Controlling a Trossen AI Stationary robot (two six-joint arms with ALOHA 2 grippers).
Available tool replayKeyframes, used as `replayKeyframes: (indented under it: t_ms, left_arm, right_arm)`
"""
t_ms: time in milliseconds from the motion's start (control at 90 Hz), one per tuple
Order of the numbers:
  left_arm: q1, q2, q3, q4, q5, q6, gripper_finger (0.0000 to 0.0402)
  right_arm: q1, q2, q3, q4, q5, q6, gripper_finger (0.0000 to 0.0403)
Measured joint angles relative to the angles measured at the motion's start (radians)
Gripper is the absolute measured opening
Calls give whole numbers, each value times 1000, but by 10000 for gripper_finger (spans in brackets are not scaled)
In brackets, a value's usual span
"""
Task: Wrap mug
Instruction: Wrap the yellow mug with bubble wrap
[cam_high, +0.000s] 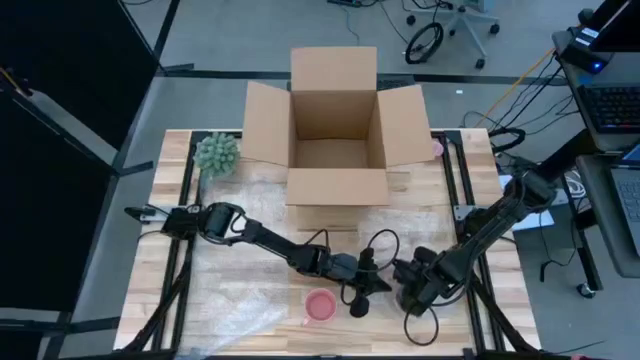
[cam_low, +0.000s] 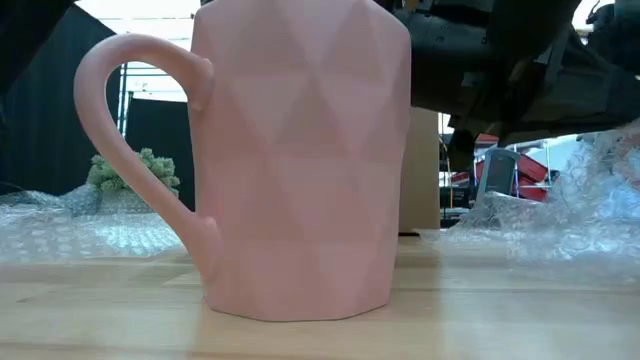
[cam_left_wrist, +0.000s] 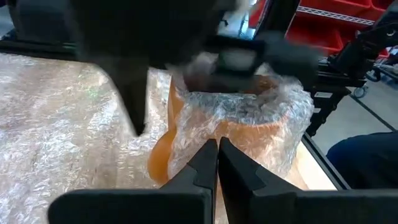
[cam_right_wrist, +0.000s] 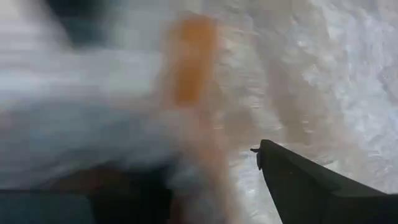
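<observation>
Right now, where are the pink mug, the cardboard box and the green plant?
pink mug (cam_low: 300, 160): low view, middle of its faceted side.
cardboard box (cam_high: 336, 186): high view, front wall.
green plant (cam_high: 216, 153): high view, middle of its foliage.

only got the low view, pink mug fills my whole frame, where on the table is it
Observer: The mug stands near the table's front edge, far from the open cardboard box at the back.
Operator: left jaws open or shut
Observer: Shut. In the left wrist view the left gripper has its fingertips together, with crumpled bubble wrap just ahead of them.
Operator: and the right arm
Observer: The right gripper is low over the table, beside the mug on the right arm's own side.
</observation>
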Motion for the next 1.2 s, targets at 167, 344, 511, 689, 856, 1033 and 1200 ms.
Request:
replayKeyframes:
  t_ms: [167, 344, 511, 689, 856, 1033, 1200]
  left_arm:
    - [0, -1, 0, 0, 0, 0, 0]
    - [0, -1, 1, 3, 0, 0, 0]
    - [0, -2, 1, 3, 0, 0, 0]
    - [0, -3, 1, 3, 0, 0, 0]
    - [0, -3, 2, 3, 0, 0, 0]
    - [0, -3, 2, 2, -1, 0, 0]
    - [0, -3, 2, 2, -1, 0, 0]
  right_arm:
    - [0, -13, 108, -158, 2, -49, 210]
    - [0, -14, 126, -202, 77, -77, 210]
    - [1, -6, 11, -101, 104, -16, 210]
    - [2, -6, -127, 114, 91, 46, 210]
    - [0, -13, -141, 137, 41, 34, 210]
    - [-2, -42, -40, 70, -39, -15, 210]
    - [1, -70, 82, -45, -69, -80, 210]
